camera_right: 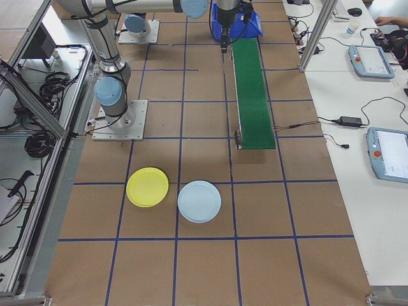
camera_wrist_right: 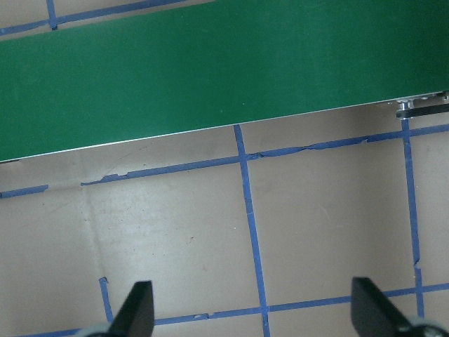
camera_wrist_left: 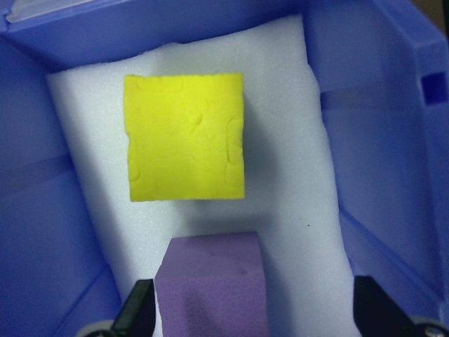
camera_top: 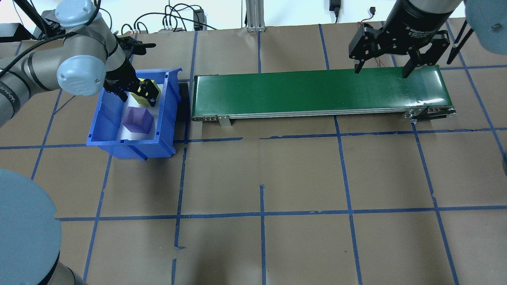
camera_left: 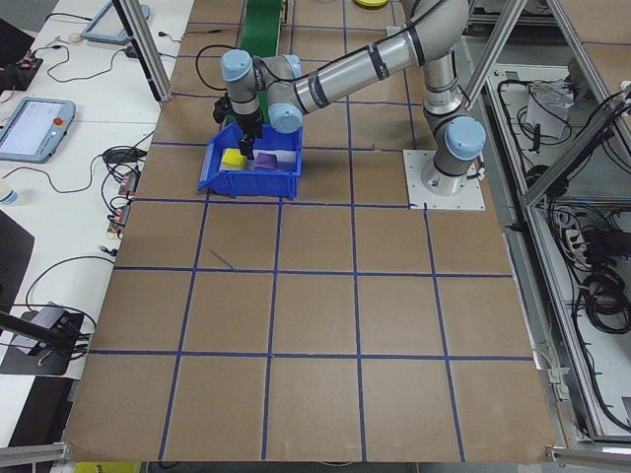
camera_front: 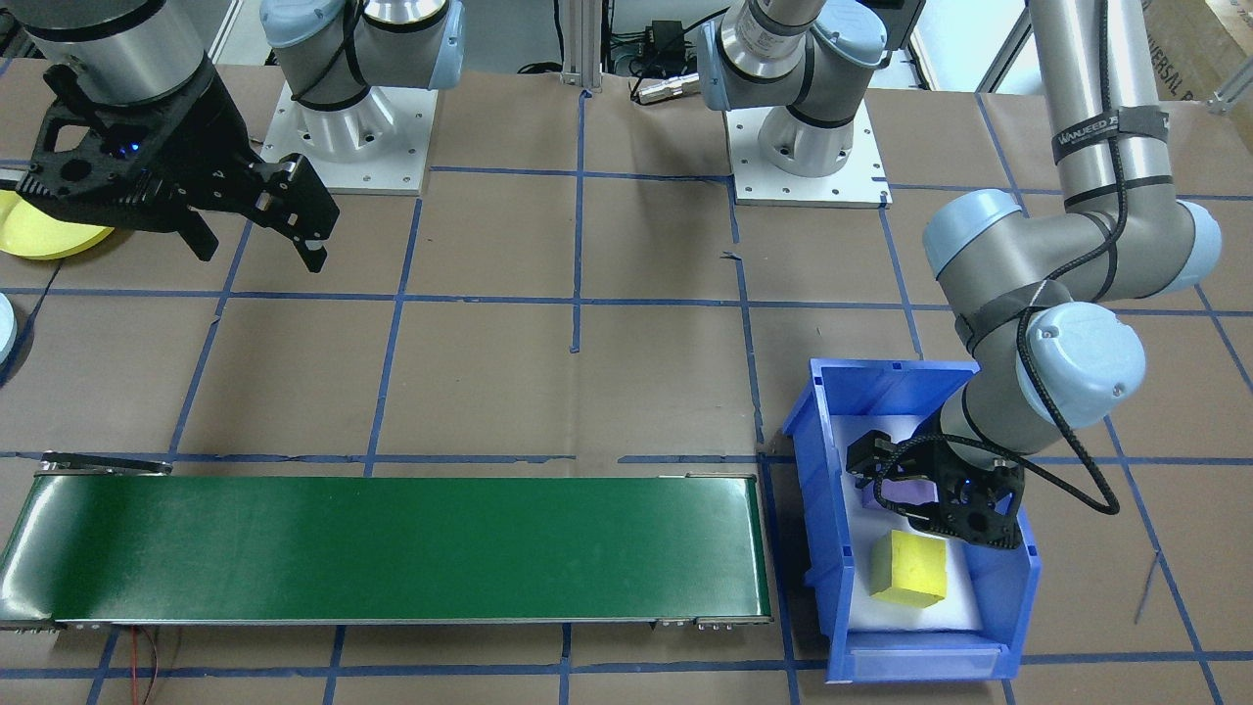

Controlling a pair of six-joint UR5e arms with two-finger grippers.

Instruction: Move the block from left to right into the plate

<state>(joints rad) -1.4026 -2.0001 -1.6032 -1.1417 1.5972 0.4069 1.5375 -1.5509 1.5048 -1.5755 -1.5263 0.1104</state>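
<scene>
Purple block (camera_wrist_left: pixel 210 284) sits closest under the left wrist camera, on white foam padding (camera_wrist_left: pixel 295 203) inside the blue bin (camera_top: pixel 103 126), with the yellow block (camera_wrist_left: pixel 185 137) just beyond it, apart. The left gripper (camera_wrist_left: pixel 256 319) hangs above the blocks, at about the bin's rim, with its fingers (camera_wrist_left: pixel 137 316) spread and holding nothing, the purple block still below them, so a grasp on it looks to be the step in hand. Right of the bin runs the green conveyor (camera_top: pixel 317 93), likely the way across the bench. Over the bare table beside it the right gripper (camera_top: pixel 382 69) waits with fingers apart and empty, probably to receive. The yellow plate (camera_right: pixel 147 187) lies well beyond, beside a pale blue plate (camera_right: pixel 199 201).
</scene>
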